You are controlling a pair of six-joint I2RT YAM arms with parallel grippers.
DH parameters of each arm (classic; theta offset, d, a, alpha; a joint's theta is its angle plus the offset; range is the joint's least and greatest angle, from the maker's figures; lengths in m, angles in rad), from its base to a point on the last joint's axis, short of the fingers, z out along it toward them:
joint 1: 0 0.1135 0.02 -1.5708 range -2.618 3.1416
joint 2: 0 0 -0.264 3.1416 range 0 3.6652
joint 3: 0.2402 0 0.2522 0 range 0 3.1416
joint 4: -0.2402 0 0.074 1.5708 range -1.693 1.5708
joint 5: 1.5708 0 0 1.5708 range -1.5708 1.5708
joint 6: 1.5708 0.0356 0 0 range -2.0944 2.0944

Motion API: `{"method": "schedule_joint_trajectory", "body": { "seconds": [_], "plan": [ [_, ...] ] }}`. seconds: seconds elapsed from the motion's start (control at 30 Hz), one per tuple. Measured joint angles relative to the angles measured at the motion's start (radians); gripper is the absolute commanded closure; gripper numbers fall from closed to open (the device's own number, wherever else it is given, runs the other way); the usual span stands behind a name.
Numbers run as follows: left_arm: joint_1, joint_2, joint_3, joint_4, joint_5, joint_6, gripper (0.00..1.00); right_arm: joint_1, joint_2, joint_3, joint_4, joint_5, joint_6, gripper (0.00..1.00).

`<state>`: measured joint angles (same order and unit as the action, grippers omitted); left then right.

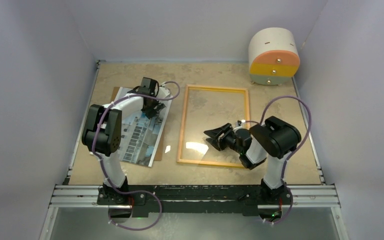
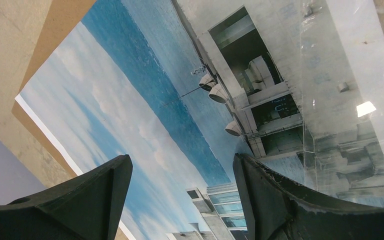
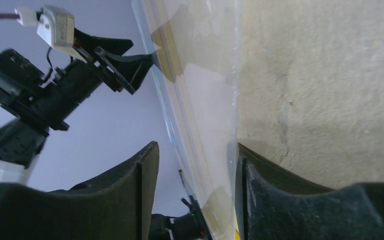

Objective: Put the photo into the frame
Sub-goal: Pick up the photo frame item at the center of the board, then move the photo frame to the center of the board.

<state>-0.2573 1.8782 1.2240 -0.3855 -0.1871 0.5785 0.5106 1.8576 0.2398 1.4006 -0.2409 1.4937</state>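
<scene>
Wood-coloured frame (image 1: 215,88), loose clear pane (image 1: 212,112); photo (image 1: 140,137) beside.

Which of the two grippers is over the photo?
The left gripper, its fingers spread just above the photo. The right gripper is instead over the opening of the frame.

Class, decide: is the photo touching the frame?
Apart. The top external view shows a strip of bare table between the photo and the frame.
</scene>
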Motion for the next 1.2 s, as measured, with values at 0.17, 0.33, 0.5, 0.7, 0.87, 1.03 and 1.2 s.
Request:
{"method": "schedule_joint_trajectory", "body": {
  "seconds": [0.17,0.33,0.5,0.7,0.87,1.03,1.2],
  "plan": [
    [-0.007,-0.001,-0.005,0.007,-0.011,0.002,0.21,0.006,0.102,0.001,0.115,0.015,0.065,0.64],
    [-0.008,-0.005,-0.004,0.004,-0.012,0.002,0.2,0.005,0.068,0.001,0.108,0.009,0.058,0.82],
    [-0.008,-0.006,0.015,-0.032,-0.008,0.002,0.18,-0.036,-0.095,0.031,0.0,-0.052,-0.037,1.0],
    [-0.007,-0.006,0.065,-0.085,-0.009,0.002,0.17,-0.191,-0.278,0.225,-0.502,-0.229,-0.316,1.0],
    [-0.007,-0.006,0.088,-0.095,-0.01,0.002,0.17,-0.295,-0.308,0.521,-1.092,-0.328,-0.699,0.91],
    [-0.007,-0.006,0.095,-0.114,-0.007,0.001,0.17,-0.314,-0.317,0.607,-1.387,-0.339,-0.875,1.0],
    [-0.008,-0.006,0.105,-0.126,0.009,-0.008,0.17,-0.315,-0.287,0.689,-1.601,-0.327,-0.959,1.0]
  ]
}}
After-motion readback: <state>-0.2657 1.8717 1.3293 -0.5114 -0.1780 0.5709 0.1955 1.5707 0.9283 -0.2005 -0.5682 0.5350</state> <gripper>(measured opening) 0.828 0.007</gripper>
